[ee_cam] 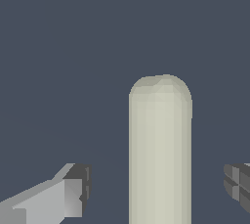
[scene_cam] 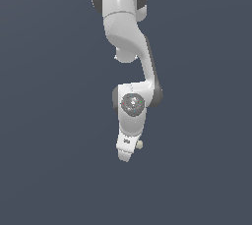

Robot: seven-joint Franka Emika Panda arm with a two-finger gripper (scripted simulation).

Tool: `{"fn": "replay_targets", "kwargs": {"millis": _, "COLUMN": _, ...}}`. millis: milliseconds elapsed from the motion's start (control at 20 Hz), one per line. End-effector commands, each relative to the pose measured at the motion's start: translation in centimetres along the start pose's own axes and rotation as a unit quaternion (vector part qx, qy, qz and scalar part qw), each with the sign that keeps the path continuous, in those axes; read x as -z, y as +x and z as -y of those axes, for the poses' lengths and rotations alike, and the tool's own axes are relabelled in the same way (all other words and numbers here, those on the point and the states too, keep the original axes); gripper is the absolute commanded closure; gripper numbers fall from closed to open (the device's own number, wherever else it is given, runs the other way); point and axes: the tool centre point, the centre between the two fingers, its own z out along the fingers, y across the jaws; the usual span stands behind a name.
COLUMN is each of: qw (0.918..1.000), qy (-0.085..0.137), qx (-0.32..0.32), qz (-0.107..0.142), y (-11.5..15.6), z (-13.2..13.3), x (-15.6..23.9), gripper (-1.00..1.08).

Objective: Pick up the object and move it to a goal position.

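In the wrist view, the gripper (ee_cam: 156,189) was spread apart, with one pale grey finger (ee_cam: 58,198) ending in a dark ribbed pad on one side and the dark pad of the other finger (ee_cam: 239,186) on the other side. Between them stood the object (ee_cam: 160,154), a smooth pale cream cylinder with a rounded end, and a clear gap showed on each side of it, so neither pad touched it. In the exterior view, the glossy white arm (scene_cam: 125,27) with dark joints hung down over a plain dark blue-grey ground (scene_cam: 49,170). The object (scene_cam: 140,144) appeared only as a small cream dot just beside the gripper (scene_cam: 126,151), on the exterior view's right. No container was visible.
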Motion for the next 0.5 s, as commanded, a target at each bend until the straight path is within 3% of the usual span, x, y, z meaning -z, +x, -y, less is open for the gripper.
{"fn": "replay_targets", "kwargs": {"millis": 0, "qw": 1.0000, "qy": 0.000, "qx": 0.000, "qz": 0.000, "y": 0.00, "z": 0.00, "x": -0.95, "gripper": -0.92}}
{"fn": "replay_targets", "kwargs": {"millis": 250, "qw": 1.0000, "qy": 0.000, "qx": 0.000, "qz": 0.000, "y": 0.05, "z": -0.14, "x": -1.21, "gripper": -0.92}}
{"fn": "replay_targets", "kwargs": {"millis": 300, "qw": 1.0000, "qy": 0.000, "qx": 0.000, "qz": 0.000, "y": 0.05, "z": -0.14, "x": -1.21, "gripper": 1.08}}
{"fn": "replay_targets", "kwargs": {"millis": 450, "qw": 1.0000, "qy": 0.000, "qx": 0.000, "qz": 0.000, "y": 0.05, "z": -0.14, "x": -1.21, "gripper": 1.08}}
